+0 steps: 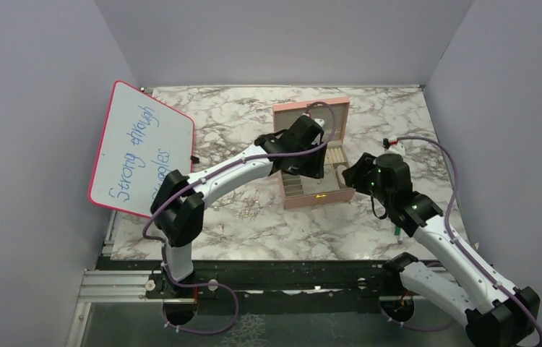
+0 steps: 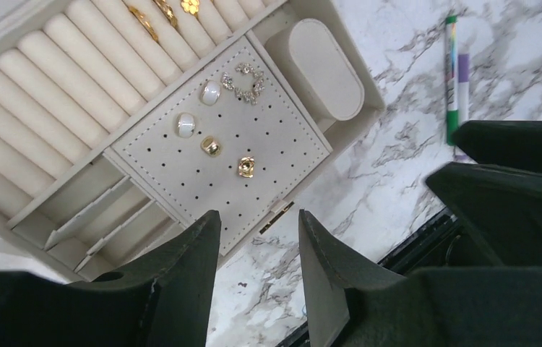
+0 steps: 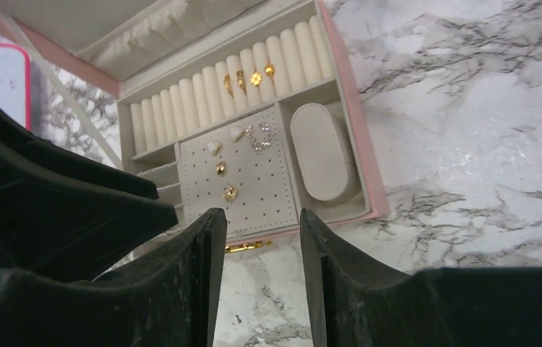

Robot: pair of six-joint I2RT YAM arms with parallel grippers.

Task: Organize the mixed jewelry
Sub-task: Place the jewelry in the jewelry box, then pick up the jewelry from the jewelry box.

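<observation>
The pink jewelry box (image 1: pixel 326 196) stands open mid-table. Its perforated earring panel (image 2: pixel 268 144) carries several of the mixed jewelry pieces: gold studs (image 2: pixel 246 167), white-faced studs (image 2: pixel 186 124) and a sparkly silver piece (image 2: pixel 245 81). Gold rings (image 3: pixel 256 78) sit in the ring rolls (image 2: pixel 73 79). My left gripper (image 2: pixel 257 224) hangs over the box's front edge, open, nothing between its fingers. To the right of the box's front, my right gripper (image 3: pixel 261 220) points at it, open and empty.
A green-and-white marker pen (image 2: pixel 452 79) lies on the marble to the right of the box. A red-framed whiteboard (image 1: pixel 142 148) leans at the left wall. An oval cushion (image 3: pixel 322 152) fills the box's right compartment. The raised lid (image 1: pixel 311 116) stands behind.
</observation>
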